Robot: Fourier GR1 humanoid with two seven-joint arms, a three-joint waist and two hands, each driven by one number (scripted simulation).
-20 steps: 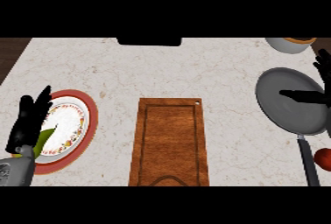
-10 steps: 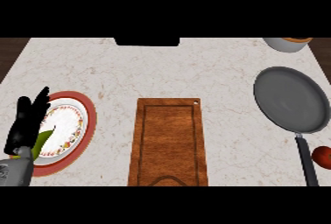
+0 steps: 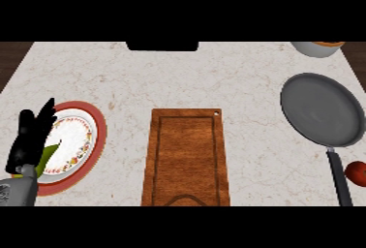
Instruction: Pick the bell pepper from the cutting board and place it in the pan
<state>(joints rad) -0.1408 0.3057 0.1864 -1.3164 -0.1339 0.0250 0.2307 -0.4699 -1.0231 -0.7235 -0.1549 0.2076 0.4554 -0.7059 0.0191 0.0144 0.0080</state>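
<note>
The wooden cutting board (image 3: 186, 155) lies in the middle of the counter with nothing on it. The grey pan (image 3: 322, 116) sits at the right, its inside bare, its black handle (image 3: 337, 179) pointing toward me. A red round thing (image 3: 356, 173), perhaps the bell pepper, lies on the counter just right of the handle, cut off by the view's edge. My left hand (image 3: 30, 138) rests open at the far left, fingers up. My right hand does not show.
A white plate with a red rim (image 3: 97, 128) lies under my left hand, with a green piece (image 3: 49, 155) on it. A bowl (image 3: 318, 47) stands at the back right and a black object (image 3: 162, 46) at the back middle.
My right hand, which was over the pan a second ago, has drawn back out of view. The left hand, the red thing and the board stay where they were.
</note>
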